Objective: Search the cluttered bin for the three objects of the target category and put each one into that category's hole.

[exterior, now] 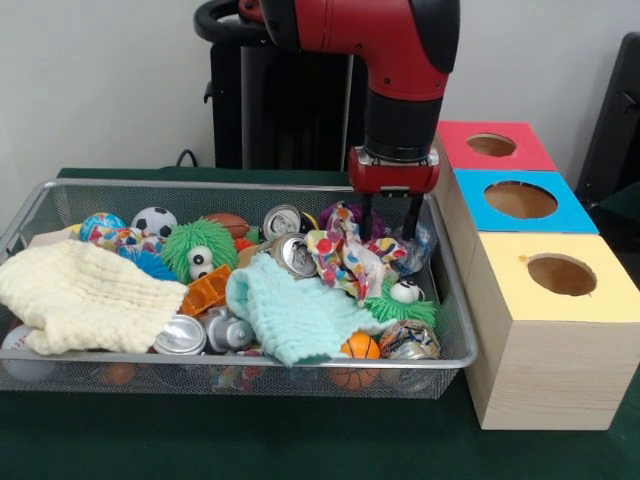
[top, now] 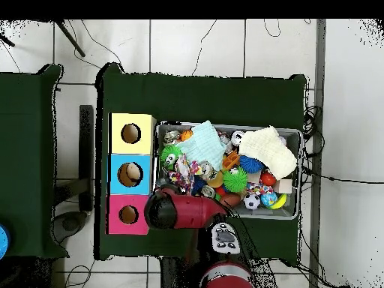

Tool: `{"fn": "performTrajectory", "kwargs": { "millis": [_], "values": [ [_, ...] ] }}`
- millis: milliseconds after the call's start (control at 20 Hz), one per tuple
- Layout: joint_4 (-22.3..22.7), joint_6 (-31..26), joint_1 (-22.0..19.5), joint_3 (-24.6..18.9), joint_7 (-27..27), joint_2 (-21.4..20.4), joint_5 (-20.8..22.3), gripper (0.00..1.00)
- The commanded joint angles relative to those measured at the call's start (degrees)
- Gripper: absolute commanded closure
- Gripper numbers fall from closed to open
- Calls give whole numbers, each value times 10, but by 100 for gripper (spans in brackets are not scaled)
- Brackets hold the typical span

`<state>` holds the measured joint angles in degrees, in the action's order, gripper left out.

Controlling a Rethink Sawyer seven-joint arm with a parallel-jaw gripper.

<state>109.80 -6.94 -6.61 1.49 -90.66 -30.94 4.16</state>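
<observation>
The wire-mesh bin (exterior: pixel 150 183) is full of toys and cloths; it also shows in the overhead view (top: pixel 301 161). Silvery cans lie among the clutter: one at the back middle (exterior: pixel 283 221), one just in front of it with its top facing the camera (exterior: pixel 296 255), and two side by side at the front (exterior: pixel 180 336) (exterior: pixel 229 331). My gripper (exterior: pixel 389 235) hangs over the bin's far right part, its fingers (exterior: pixel 410 218) apart with nothing between them, to the right of the two back cans. In the overhead view the arm (top: pixel 176 210) hides it.
Three boxes with round holes stand right of the bin: red (exterior: pixel 495 145), blue (exterior: pixel 520 200), yellow (exterior: pixel 560 275). A cream cloth (exterior: pixel 85 295), a pale blue cloth (exterior: pixel 290 310), green fuzzy toys (exterior: pixel 200 250), balls (exterior: pixel 154 221) and a patterned wrapper (exterior: pixel 345 255) crowd the bin.
</observation>
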Motion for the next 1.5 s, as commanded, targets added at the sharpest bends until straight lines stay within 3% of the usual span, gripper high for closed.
{"fn": "performTrajectory", "kwargs": {
  "millis": [50,800,1500],
  "values": [
    [36,45,-14,-34,-90,10,26,0],
    [19,29,-13,-31,-80,7,21,0],
    [27,25,4,-11,-113,-7,-8,0]
  ]
}}
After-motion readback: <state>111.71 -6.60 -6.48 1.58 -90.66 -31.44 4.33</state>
